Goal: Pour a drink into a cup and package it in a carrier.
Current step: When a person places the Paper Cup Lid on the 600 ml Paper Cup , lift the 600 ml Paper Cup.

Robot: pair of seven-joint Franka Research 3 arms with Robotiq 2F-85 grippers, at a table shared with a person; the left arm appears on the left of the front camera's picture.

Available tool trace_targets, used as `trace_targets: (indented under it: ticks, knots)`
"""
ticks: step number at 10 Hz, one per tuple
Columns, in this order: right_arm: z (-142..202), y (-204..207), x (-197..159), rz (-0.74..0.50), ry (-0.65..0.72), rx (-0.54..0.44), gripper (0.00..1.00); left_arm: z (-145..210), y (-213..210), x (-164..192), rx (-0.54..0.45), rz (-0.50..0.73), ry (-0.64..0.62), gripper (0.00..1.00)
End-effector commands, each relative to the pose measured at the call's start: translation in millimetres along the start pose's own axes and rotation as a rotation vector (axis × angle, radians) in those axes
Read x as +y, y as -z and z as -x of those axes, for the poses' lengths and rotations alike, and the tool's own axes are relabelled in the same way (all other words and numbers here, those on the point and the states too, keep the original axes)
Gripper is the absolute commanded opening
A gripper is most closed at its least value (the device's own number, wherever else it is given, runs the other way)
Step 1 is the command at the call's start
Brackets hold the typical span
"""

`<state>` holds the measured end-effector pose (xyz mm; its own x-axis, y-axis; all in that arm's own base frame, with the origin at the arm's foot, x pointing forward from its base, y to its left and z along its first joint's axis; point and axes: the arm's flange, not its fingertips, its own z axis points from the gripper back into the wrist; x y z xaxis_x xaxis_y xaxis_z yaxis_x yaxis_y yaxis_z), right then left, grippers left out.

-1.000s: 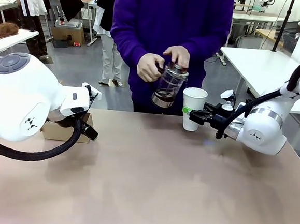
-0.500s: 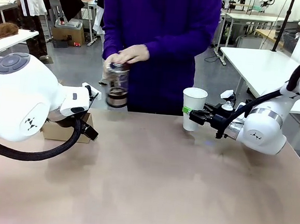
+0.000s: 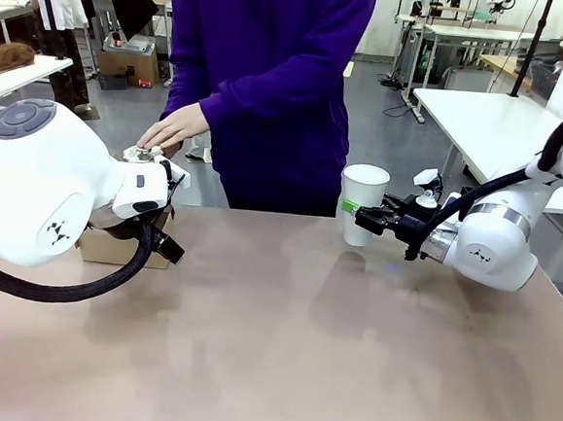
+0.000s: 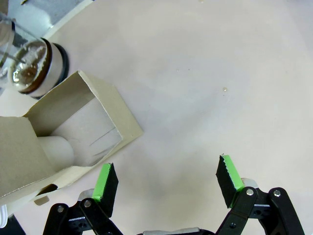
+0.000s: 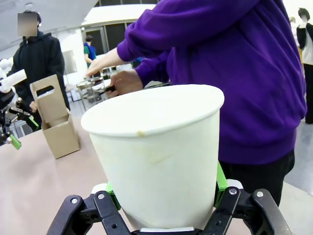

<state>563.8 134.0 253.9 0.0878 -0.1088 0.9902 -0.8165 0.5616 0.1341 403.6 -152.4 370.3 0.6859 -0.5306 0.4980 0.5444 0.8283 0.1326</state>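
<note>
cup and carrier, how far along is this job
Looks done: the jug sits beside the carrier under the person's hand, so pouring seems over, though the cup hides its contents. In hand: right gripper shut on the cup. Still to do: set it in the carrier; left gripper is open.

carrier point(image 4: 73, 132) on table point(image 3: 280, 347) at left, jug point(image 4: 29, 73) beside it, cup point(image 3: 362, 202) in right pincer point(image 3: 354, 213) opposite

Middle of table point(image 3: 281, 337) was left bare and passable, left side blocked by carrier point(image 4: 73, 112) and jug point(image 4: 32, 68) just beside it, far right occupied by gripped cup point(image 3: 362, 205).
</note>
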Motion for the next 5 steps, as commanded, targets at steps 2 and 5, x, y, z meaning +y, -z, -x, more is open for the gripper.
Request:
trace_targets:
  ticks: [2,5]
  knots:
    - [-4.2,1.3,2.0,0.005,-0.006,0.009,0.8,0.1,-0.4,0.2,-0.001,0.002,-0.002,1.0]
    - [-4.2,1.3,2.0,0.005,-0.006,0.009,0.8,0.1,-0.4,0.2,-0.001,0.002,-0.002,1.0]
